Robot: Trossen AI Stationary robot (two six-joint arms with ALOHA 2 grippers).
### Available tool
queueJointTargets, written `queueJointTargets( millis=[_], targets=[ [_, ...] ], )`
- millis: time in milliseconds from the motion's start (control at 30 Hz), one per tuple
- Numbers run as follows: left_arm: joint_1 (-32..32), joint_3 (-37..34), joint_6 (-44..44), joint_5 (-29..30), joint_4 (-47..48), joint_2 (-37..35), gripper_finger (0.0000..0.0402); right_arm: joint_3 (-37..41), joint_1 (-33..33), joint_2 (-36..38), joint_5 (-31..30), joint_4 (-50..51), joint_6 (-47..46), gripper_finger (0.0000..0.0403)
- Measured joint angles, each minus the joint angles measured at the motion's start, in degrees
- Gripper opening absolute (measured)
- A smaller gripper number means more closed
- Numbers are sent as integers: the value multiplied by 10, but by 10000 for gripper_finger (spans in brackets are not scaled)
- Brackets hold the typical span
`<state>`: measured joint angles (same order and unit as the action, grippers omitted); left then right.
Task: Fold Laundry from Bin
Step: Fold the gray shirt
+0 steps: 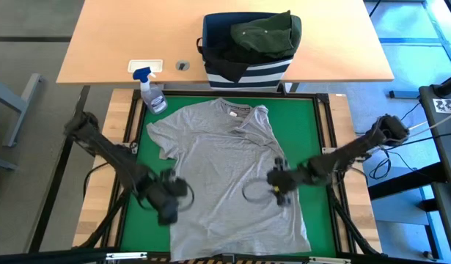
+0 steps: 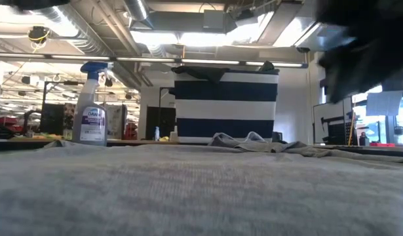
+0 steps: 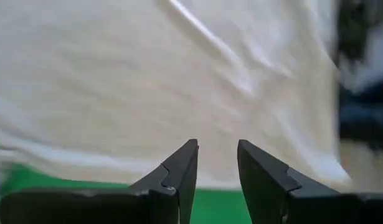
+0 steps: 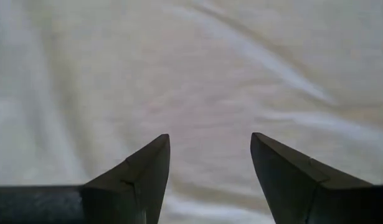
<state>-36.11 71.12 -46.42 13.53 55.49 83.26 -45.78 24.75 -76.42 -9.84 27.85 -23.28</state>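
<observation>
— Starting nearest, what do the two grippers show?

— Left gripper: its fingers stand a little apart with nothing between them, the tips over the edge of the light grey T-shirt, a strip of green mat showing just beneath them. Right gripper: fingers spread wide, empty, with grey cloth filling everything ahead of the tips.

— Is either touching the shirt?

— No; both hang low over it, one toward each side of its lower half.

— How many garments do you count?

— One lies flat on the mat, collar pointing away from the fingers. Beyond it, one bin, navy with white stripes, stands on the wooden table, with one dark olive green garment heaped on top. Something black sits under that, though I cannot make out what it is.

— Anything else?

— One spray bottle with a blue nozzle, beyond the left gripper's fingers, near the shirt's sleeve.
</observation>
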Motion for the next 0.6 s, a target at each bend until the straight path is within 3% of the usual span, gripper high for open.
queueJointTargets(
  millis=[133, 233, 400, 600],
  targets=[
    [39, -57, 21, 100, 8, -93, 95, 0, -110, 0, 4, -2, 77, 225],
    [85, -124, 24, 142, 6, -172, 87, 0, -188, 0, 4, -1, 102, 225],
    [195, -227, 35, 146, -20, -282, 74, 0, -288, 0, 4, 10, 133, 225],
    [324, -263, 34, 152, -21, -336, 76, 0, -365, 0, -3, 10, 135, 225]
  ],
)
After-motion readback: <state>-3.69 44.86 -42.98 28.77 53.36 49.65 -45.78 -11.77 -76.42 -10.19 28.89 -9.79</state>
